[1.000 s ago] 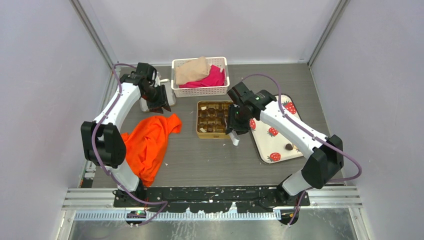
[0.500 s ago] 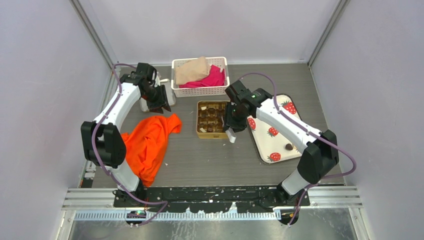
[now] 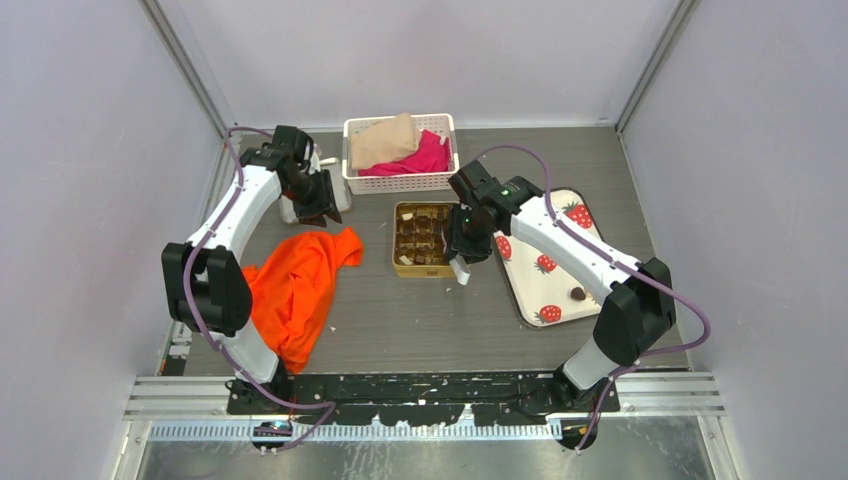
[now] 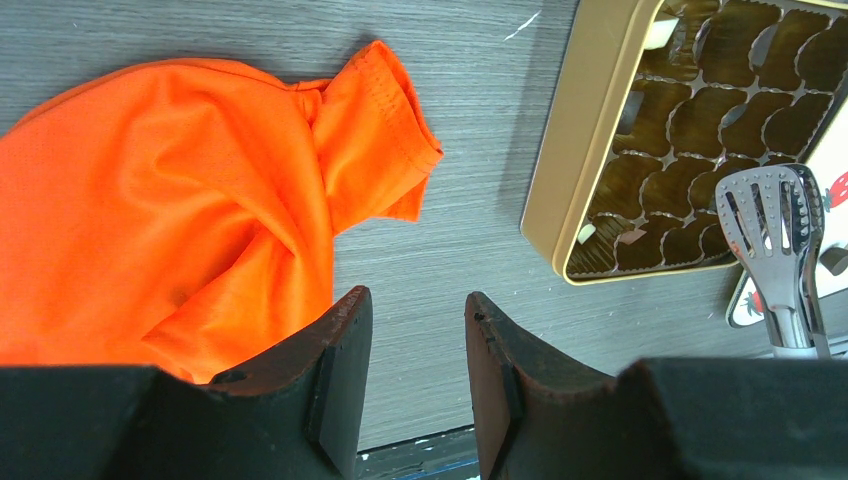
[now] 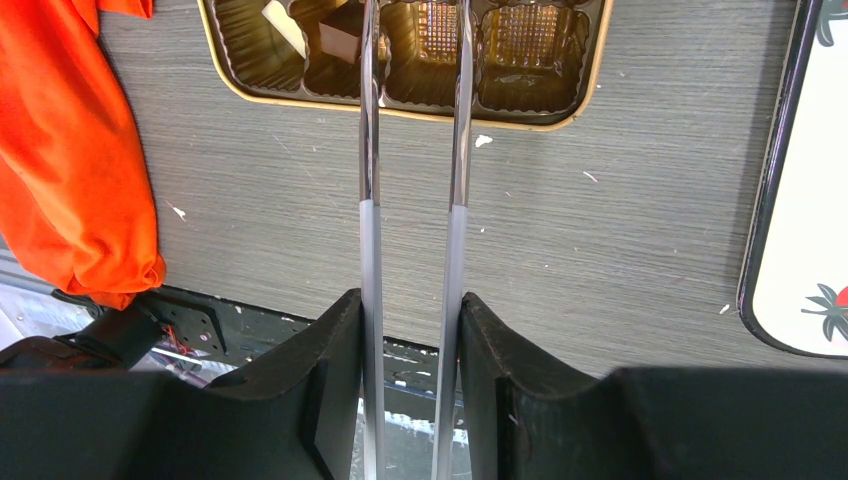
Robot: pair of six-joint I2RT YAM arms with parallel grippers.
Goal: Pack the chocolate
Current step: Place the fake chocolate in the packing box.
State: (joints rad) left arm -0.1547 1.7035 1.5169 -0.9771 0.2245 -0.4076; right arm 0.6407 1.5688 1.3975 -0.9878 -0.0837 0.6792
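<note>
The gold tin (image 3: 400, 268) with brown compartments lies mid-table; it also shows in the left wrist view (image 4: 570, 130) and the right wrist view (image 5: 420, 112). It holds several chocolate pieces, among them a dark square piece (image 5: 340, 35) and a cream-white piece (image 5: 285, 25). One dark piece (image 3: 578, 293) lies on the white strawberry tray (image 3: 555, 285). My right gripper (image 3: 462, 262) (image 5: 412, 300) is shut on metal tongs (image 5: 368, 150) (image 4: 775, 215). The tong arms stand apart and reach over the tin's near row. My left gripper (image 3: 318, 208) (image 4: 418, 300) is open and empty at the back left.
An orange cloth (image 3: 298, 280) (image 4: 170, 200) lies left of the tin. A white basket (image 3: 400, 182) with beige and pink cloths stands behind the tin. A white object (image 3: 289, 210) sits by the left gripper. The tray's dark rim (image 5: 770, 190) lies right of the tongs.
My right arm has moved left and a little away from me, bringing the tongs over the tin's near edge. The left arm has not moved.
</note>
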